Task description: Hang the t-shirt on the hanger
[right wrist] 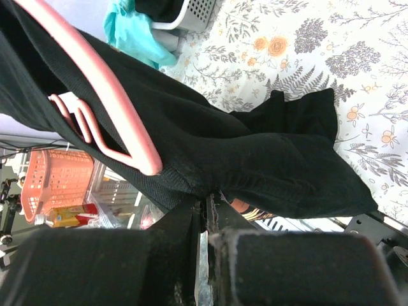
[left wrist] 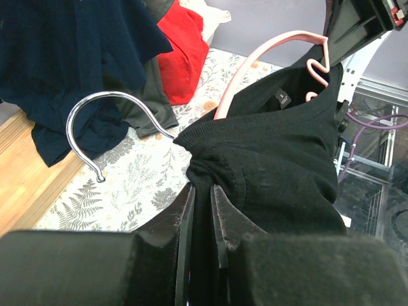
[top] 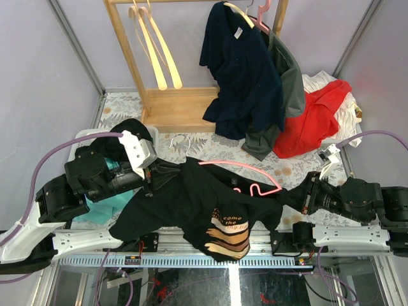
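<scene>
The tan print on the t-shirt reads "come the"; a blurred line beneath possibly includes "ing".

Pale lilac walls close in around my table, which wears a fern-and-flower printed cloth, and at its far side stands a wooden rack hung with cream hangers, a navy t-shirt and a grey garment, with a red garment heaped just beside.

Your t-shirt is black, its print tan and cream stripes. The hanger is pink, its hook silver. The counter is white with grey ferns and orange flowers. You also have a navy t-shirt, a red garment and a teal cloth.
</scene>
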`<move>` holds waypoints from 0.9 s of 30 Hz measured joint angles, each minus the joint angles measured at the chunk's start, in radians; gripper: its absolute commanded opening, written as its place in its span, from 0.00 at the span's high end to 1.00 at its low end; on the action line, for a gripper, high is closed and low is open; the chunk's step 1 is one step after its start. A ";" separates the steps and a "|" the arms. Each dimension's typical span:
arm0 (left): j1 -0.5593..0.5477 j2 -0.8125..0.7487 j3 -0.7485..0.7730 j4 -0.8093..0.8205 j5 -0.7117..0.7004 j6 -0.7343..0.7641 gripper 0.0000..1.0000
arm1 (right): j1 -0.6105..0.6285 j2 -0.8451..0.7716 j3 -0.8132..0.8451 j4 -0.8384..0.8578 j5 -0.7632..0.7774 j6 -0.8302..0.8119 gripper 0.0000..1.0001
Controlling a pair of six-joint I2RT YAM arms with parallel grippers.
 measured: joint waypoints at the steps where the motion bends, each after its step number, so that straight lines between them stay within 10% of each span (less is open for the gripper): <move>1: 0.000 0.000 0.000 0.000 0.006 -0.002 1.00 | 0.017 -0.002 0.003 -0.006 0.018 0.011 1.00; 27: -0.001 0.053 0.019 -0.041 -0.029 0.023 1.00 | 0.272 0.069 0.154 -0.116 0.299 0.076 1.00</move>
